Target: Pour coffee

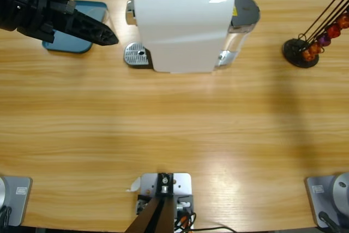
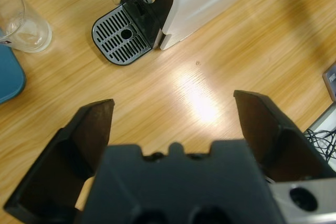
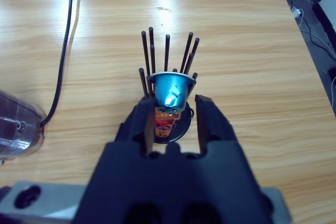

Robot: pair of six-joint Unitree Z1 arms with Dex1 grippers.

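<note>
At the left end of the wooden table (image 1: 174,135), a blue tray (image 1: 82,12) is lying flat with a small clear drinking glass (image 2: 23,22) standing upright just beside it. The glass is looking empty, and no coffee is showing anywhere in these views. The left gripper (image 2: 173,103) is hovering over this corner with its jaws spread wide, holding nothing and pointing towards the machine's round slotted drip tray (image 2: 122,38), which is also sitting bare. Behind it the white coffee machine (image 1: 182,23) is occupying the middle of the table, its clear water tank (image 3: 16,124) at its right side and a black cable (image 3: 63,56) trailing away. Further right, a capsule rack (image 1: 302,50) of thin black rods is carrying orange, red and purple capsules. The right gripper (image 3: 173,103), out of the high view, is closing in around a blue capsule (image 3: 172,90) at the rack, though whether it is actually clamping the capsule cannot be told. Any coffee will be travelling in the glass, which is likely light, rigid, smooth and breakable. It is probably best taken around the middle of its wall with a modest squeeze, and kept upright so a shallow layer of liquid is not slopping out.
</note>
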